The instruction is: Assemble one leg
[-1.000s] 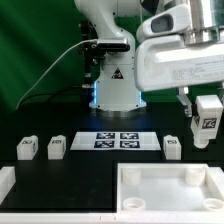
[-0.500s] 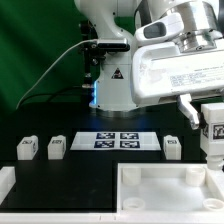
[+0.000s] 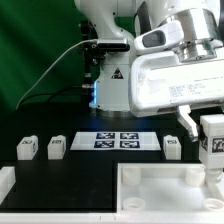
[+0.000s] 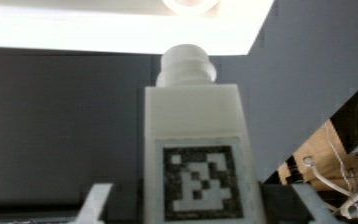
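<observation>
Wrist view: the leg (image 4: pixel 194 130) sits between both fingers (image 4: pixel 101 205), squeezed tight. Four legs in all — three loose legs (image 3: pixel 57 147) lie on the table (image 3: pixel 90 178).

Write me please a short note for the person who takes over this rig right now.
Gripper: shut on the held leg, tag facing the wrist camera.
Held leg: over the large white tray piece, near its far corner on the exterior view's right; contact unclear.
Three other legs lie on the table: two on the exterior view's left of the marker board, one on its right.
Done: pickup. Left: join leg to tray piece, release.
</observation>
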Motion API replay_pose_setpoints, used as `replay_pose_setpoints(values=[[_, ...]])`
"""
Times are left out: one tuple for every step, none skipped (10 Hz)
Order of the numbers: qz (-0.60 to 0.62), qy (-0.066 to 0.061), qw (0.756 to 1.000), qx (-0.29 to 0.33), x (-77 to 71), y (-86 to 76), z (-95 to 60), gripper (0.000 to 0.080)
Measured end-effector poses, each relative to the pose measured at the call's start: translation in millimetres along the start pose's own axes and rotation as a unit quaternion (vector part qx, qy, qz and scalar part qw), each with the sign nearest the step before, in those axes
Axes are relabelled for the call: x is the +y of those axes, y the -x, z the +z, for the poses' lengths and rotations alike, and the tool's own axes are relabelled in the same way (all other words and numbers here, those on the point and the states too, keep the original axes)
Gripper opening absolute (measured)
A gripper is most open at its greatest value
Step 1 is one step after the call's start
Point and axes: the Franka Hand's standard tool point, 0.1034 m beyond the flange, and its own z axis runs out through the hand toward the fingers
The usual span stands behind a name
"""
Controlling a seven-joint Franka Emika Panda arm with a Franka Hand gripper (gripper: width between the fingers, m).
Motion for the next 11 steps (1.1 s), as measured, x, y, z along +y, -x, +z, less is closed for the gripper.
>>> replay_pose_setpoints(values=[[0.002, -0.001, 1.000, -0.003, 0.6, 7.9, 7.5, 0.0294], [0.002, -0.002, 1.000, -0.004, -1.6, 13.6, 13.3, 0.0294], [0.002, -0.003, 1.000, -0.007, -2.9, 20.2, 18.6, 0.0294], [0.003, -0.004, 1.000, -0.011, -2.9, 25.3, 22.8, 0.0294], [0.003, -0.005, 1.000, -0.014, -3.4, 28.1, 25.7, 0.0294], [0.003, -0.005, 1.000, -0.015, -4.4, 30.5, 27.5, 0.0294], [0.003, -0.005, 1.000, -0.018, -3.9, 33.7, 29.7, 0.0294], [0.002, -0.005, 1.000, -0.021, -3.6, 37.5, 32.6, 0.0294], [0.002, -0.006, 1.000, -0.024, -4.6, 41.6, 35.6, 0.0294], [0.007, -0.005, 1.000, -0.021, -5.6, 43.6, 37.7, 0.0294], [0.016, -0.001, 1.000, -0.016, -6.1, 43.6, 38.1, 0.0294]])
